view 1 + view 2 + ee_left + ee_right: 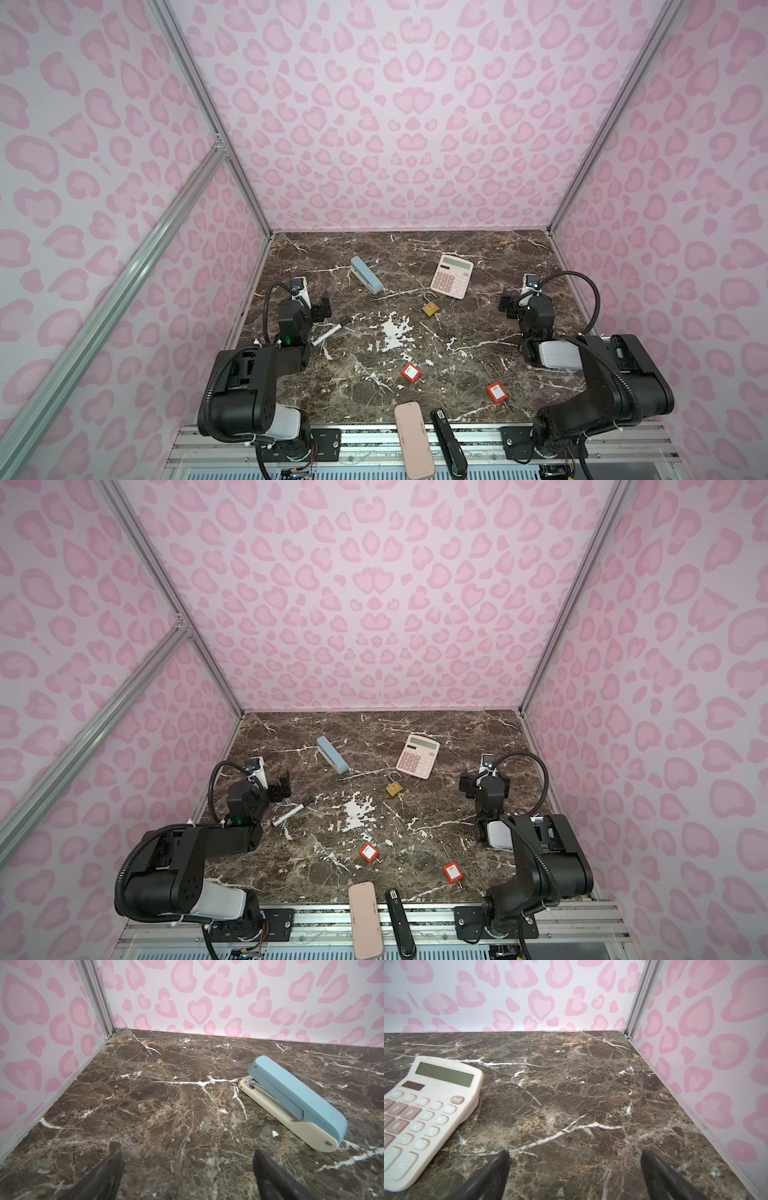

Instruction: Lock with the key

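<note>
The brass padlock (431, 308), shackle open, was noted on the surface (498, 257) just beside the calculator (452, 276) and judged small, rigid, dense and slippery, best pinched across its flat body; the left hand (187, 1159) and right hand (575, 1158) were seen spread apart, empty.

In a top view the brass padlock (431, 307) lies mid-table on the brown marble table (478, 249), just in front of the pink calculator (453, 276) (shackle pointing toward it). A blue stapler (367, 280) lies farther left, and a marker (331, 331) lies beside the left gripper (309, 302). A red padlock (410, 372) and a second red padlock (495, 392) sit nearer the front edge. The right gripper (521, 300) is well apart from the brass padlock.
</note>
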`<state>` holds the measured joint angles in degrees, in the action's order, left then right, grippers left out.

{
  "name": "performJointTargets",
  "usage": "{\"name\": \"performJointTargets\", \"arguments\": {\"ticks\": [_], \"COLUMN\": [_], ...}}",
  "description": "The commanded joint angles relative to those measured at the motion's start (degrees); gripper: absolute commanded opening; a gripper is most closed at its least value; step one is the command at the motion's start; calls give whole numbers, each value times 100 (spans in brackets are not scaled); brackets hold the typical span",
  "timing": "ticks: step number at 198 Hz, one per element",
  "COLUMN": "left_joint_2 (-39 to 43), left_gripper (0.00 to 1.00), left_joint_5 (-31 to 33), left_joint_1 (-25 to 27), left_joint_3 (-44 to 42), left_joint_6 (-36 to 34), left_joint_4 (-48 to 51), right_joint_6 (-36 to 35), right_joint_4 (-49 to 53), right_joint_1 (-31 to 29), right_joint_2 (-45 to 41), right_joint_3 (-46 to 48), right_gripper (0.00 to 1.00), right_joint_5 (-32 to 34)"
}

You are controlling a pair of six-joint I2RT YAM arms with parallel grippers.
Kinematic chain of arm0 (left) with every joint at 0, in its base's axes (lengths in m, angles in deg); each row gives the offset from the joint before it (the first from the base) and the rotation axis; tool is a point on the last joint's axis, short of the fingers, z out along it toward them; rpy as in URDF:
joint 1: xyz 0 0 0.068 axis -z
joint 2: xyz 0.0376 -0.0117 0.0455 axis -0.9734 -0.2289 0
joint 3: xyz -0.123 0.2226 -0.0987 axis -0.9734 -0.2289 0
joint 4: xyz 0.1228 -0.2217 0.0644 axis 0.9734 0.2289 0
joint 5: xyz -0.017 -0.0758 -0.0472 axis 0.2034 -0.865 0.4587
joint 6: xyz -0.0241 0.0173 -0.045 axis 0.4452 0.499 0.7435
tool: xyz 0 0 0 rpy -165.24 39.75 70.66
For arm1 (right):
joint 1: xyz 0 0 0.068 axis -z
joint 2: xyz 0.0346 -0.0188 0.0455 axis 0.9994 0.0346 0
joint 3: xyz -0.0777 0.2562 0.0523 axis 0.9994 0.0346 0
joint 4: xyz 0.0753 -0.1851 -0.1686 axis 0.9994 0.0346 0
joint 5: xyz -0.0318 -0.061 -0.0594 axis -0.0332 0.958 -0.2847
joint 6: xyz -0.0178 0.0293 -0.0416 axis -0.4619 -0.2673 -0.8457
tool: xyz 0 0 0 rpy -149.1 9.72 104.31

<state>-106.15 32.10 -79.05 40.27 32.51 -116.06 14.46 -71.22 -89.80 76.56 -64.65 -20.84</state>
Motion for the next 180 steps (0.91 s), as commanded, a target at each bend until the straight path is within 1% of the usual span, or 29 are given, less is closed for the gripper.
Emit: {"name": "performJointTargets", "arguments": {"ticks": [1, 180], "left_joint_2": [-13, -12], "left_gripper": [98, 98], "left_joint_5": [-30, -20], "left_joint_1": [-9, -9], "left_joint_3": [1, 4], "left_joint_6": [-54, -48], "left_joint_4": [-255, -249], "right_joint_6": [12, 12], "right_joint_4": [-8, 13], "right_joint_1": [2, 43], "right_joint_2": [8, 4], "right_joint_3": [-10, -21], "right_gripper": [99, 99], "right_joint_5": [-11, -92]}}
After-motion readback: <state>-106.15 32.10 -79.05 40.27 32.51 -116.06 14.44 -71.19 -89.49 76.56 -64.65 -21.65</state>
